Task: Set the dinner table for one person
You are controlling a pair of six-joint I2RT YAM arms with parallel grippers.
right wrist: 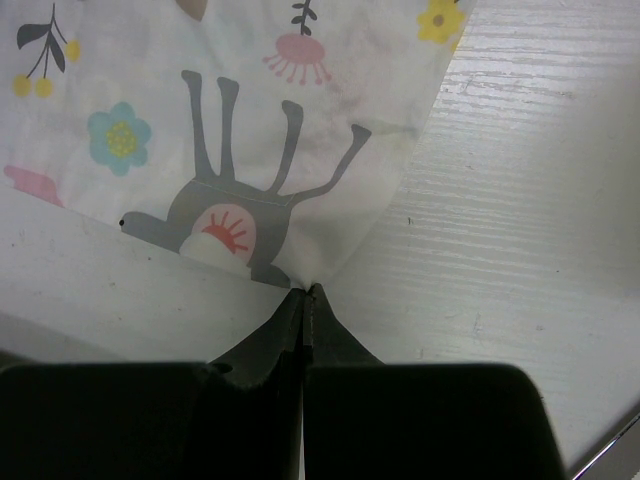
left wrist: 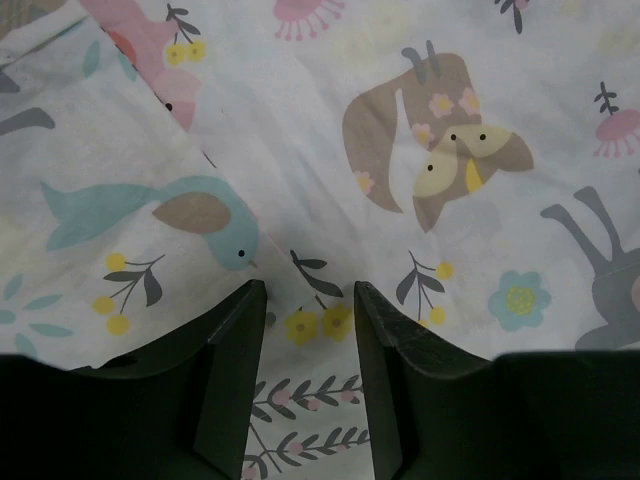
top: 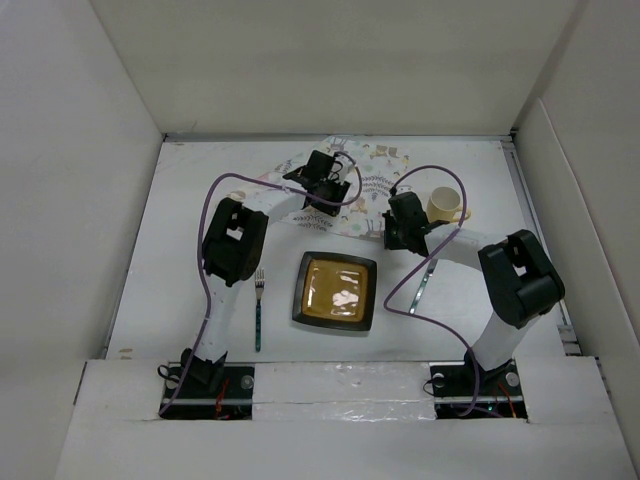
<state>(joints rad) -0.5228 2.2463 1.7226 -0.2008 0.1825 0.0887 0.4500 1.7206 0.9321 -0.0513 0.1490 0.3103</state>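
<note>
The white dinner table (top: 160,260) carries a printed placemat (top: 375,170) at the back middle. My left gripper (top: 322,185) is open right over the placemat (left wrist: 330,130), with its animal print between the fingers (left wrist: 235,340). My right gripper (top: 398,232) is shut on the placemat's near corner (right wrist: 300,270), pinching the cloth over the white table (right wrist: 520,230). A dark square plate (top: 336,291) with an amber centre sits in the middle near side. A fork (top: 258,310) lies left of the plate. A cream cup (top: 445,205) stands at the right.
A metal utensil (top: 423,287) lies right of the plate, under the right arm's purple cable. White wall panels (top: 60,180) enclose the table on three sides. The placemat is folded over itself at the left in the left wrist view.
</note>
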